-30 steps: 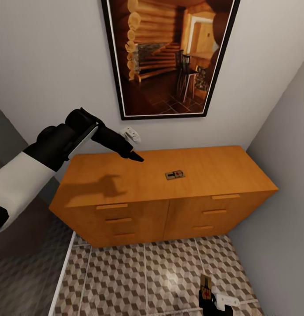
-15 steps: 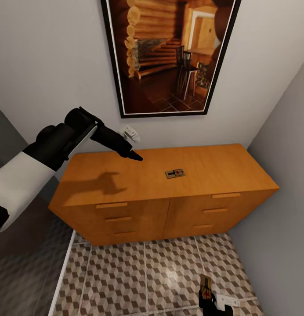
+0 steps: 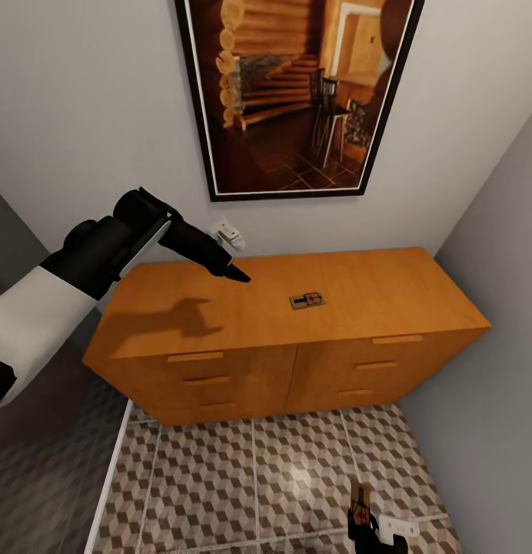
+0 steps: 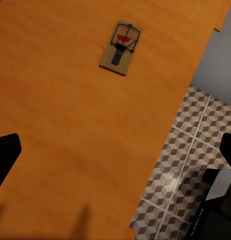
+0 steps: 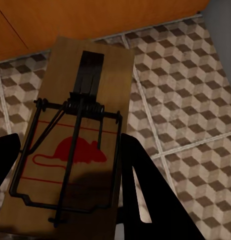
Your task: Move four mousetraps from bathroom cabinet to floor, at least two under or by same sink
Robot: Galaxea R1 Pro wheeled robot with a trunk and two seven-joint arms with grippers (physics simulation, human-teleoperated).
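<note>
mousetraps: 2 | cabinet: 1 | framed picture: 1

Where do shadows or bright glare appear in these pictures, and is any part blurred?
Head view: the left arm throws a soft dark shadow on the cabinet top; a pale glare spot lies on the bathroom floor. Left wrist view: faint finger shadows fall on the orange wood. Right wrist view: the mousetrap is large and slightly soft.

The head camera looks steeply down on the orange-brown wooden cabinet, whose top the left wrist camera views closer.
</note>
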